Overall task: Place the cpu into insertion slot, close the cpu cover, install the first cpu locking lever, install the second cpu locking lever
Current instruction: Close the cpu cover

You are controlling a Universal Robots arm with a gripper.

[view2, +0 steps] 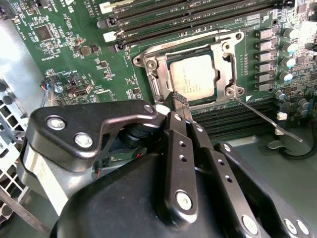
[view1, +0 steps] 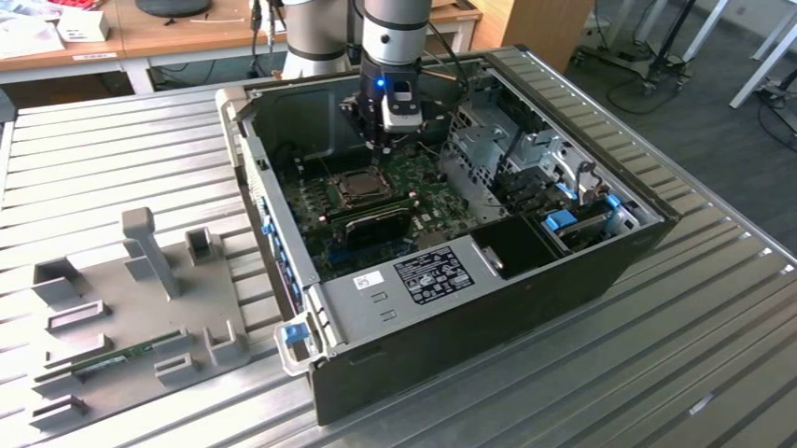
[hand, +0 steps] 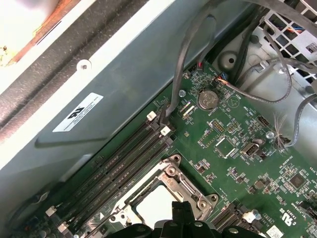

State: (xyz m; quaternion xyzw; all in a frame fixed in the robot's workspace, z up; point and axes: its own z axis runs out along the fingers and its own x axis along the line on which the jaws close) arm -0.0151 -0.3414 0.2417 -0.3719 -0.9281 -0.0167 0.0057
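The cpu point(view2: 198, 77), a grey metal square, lies in the insertion slot point(view1: 361, 187) on the green motherboard. The silvery cpu cover point(view2: 222, 55) lies flat over it and frames its top. One thin locking lever point(view2: 270, 121) sticks out free from a corner of the socket, over the memory slots. My gripper point(view2: 179, 99) is shut with nothing between its fingers, and its tip hovers at the socket's edge beside the cpu. In the first wrist view the gripper point(hand: 182, 208) stands right at the cover point(hand: 171, 173). In the exterior view the gripper point(view1: 386, 142) hangs inside the open case, just behind the socket.
Long black memory slots point(view2: 198, 12) flank the socket on both sides. Grey cables point(hand: 183, 54) hang over the board near the case wall point(hand: 99, 64). Metal brackets and cage point(view1: 524, 168) parts fill the case's right part in the exterior view. A grey fixture tray point(view1: 125, 308) lies outside the case at the left.
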